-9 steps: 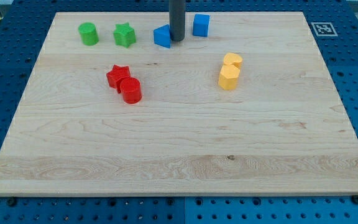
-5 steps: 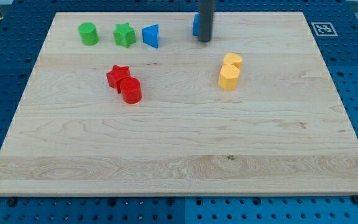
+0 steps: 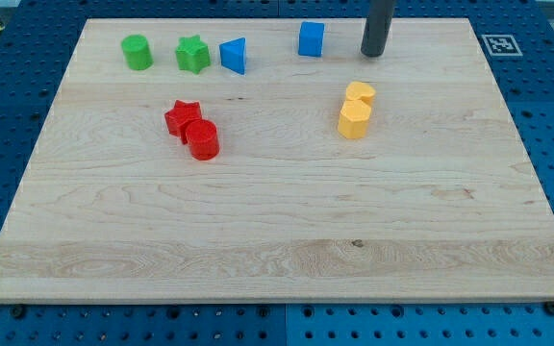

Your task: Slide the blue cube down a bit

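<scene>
One rod and no pincer on this rig, so there is nothing to report as open or clamped; my tip (image 3: 373, 55) is what does the work. It rests on the bench (image 3: 277, 221) near the view's top edge, just to the view's right of the blue cube (image 3: 311, 39) and clear of it, with bare wood between them. The cube sits close to the top edge, untouched.

To push it down the view I judge I need my tip above the cube, on its far side, and there is little board left up there. I would circle round the cube's right side and top without clipping its corner, settle centred on its upper face, then drive straight toward the view's bottom. An off-centre contact would likely spin the cube rather than slide it. A short stroke is all the task asks.

Further out, the two yellow blocks (image 3: 356, 110) lie below and slightly right of the cube's path, well apart from it. The blue triangular block (image 3: 234, 55), green star (image 3: 192, 54) and green cylinder (image 3: 137, 51) line up to the left. The red star (image 3: 182, 117) and red cylinder (image 3: 202, 139) touch lower left.
</scene>
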Controlling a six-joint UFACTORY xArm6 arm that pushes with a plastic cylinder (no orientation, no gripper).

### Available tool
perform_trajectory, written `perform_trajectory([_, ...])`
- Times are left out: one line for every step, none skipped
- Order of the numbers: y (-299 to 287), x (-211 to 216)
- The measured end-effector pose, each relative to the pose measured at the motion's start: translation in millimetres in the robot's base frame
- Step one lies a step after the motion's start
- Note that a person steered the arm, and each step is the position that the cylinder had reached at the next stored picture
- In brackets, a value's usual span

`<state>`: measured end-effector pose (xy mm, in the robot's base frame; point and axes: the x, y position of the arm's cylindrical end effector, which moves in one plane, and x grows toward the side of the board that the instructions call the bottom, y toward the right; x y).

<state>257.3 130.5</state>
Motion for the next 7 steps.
perform_trajectory([-32, -25])
perform_trajectory([-70, -45])
perform_trajectory([-86, -49])
perform_trajectory([-86, -44])
perform_trajectory([-86, -31])
perform_trajectory([-86, -19])
perform_trajectory([-86, -18])
